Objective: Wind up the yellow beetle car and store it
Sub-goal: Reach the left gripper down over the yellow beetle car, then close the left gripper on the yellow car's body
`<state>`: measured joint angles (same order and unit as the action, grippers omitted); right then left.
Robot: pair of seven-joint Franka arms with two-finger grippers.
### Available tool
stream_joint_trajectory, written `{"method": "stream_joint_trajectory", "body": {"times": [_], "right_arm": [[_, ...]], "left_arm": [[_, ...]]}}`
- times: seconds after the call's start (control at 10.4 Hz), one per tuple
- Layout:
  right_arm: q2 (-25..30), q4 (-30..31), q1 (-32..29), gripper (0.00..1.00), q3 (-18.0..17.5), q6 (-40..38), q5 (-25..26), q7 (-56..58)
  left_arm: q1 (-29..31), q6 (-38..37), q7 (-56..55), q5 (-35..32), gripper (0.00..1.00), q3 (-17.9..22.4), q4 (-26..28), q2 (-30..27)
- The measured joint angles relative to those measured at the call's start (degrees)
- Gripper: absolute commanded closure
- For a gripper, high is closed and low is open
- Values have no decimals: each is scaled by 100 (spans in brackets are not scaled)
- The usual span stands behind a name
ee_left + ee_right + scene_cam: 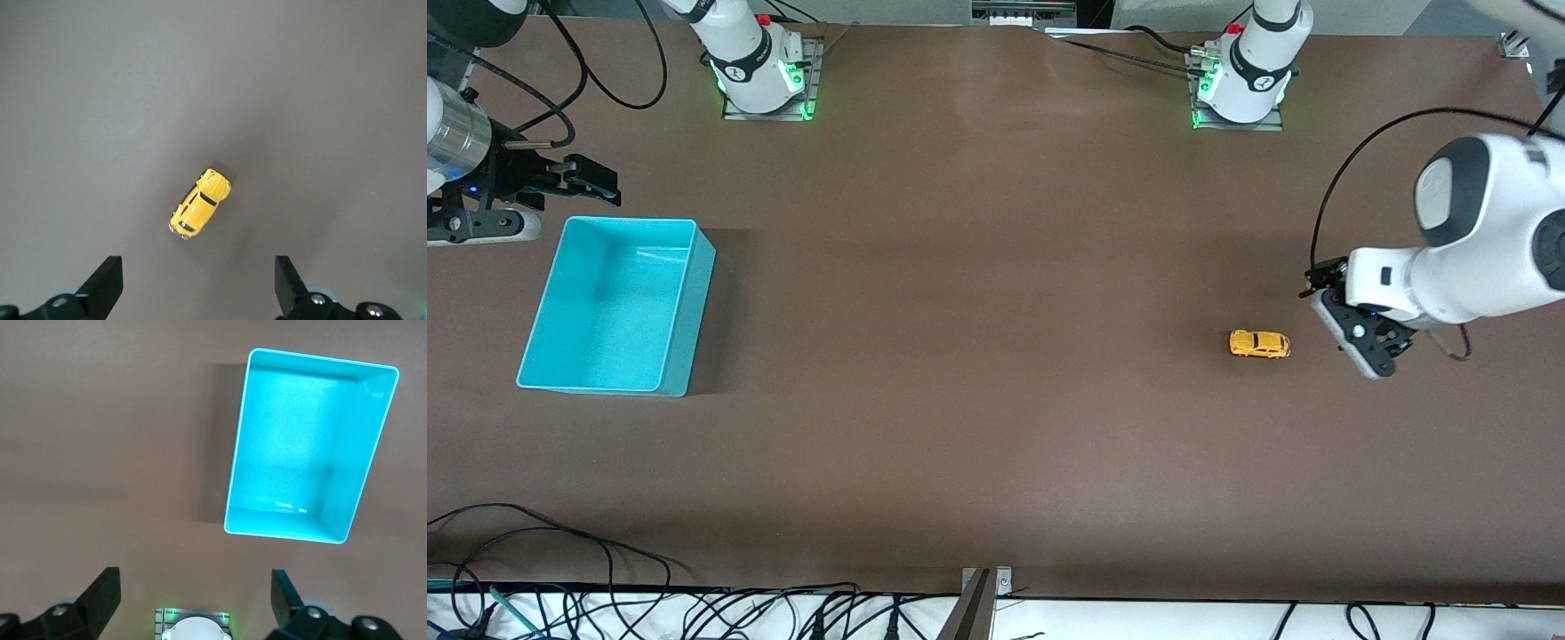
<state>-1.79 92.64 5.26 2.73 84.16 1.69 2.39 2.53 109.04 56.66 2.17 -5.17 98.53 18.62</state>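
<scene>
A: Step in hand, by judgement: reaching for the car (1259,344), not yet gripped. Sitting on the bare table (996,427) toward the left arm's end, on its wheels, well apart from the bin (680,356).

B: And the left gripper (1368,342)?

A: Hanging just beside the car, a little more toward the table's end, fingers (107,283) spread wide, nothing held. Seen from the left wrist, car lying at a slant between the fingers' line. Better to turn the wrist first, then come down straight and close across the narrow body, wheels left free for winding.

B: Counting, near to far?

A: One car, one turquoise bin, empty. Right gripper (596,180) waiting farther back, beside the bin's rim, also wide open, holding nothing. Two grippers in all.
</scene>
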Motion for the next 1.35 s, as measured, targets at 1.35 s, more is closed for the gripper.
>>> {"method": "stream_joint_trajectory", "body": {"times": [1.35], "right_arm": [[-10, 63, 0, 0, 1, 90, -1, 0]], "left_arm": [[38, 3210, 2746, -383, 0, -25, 2045, 691]]}}
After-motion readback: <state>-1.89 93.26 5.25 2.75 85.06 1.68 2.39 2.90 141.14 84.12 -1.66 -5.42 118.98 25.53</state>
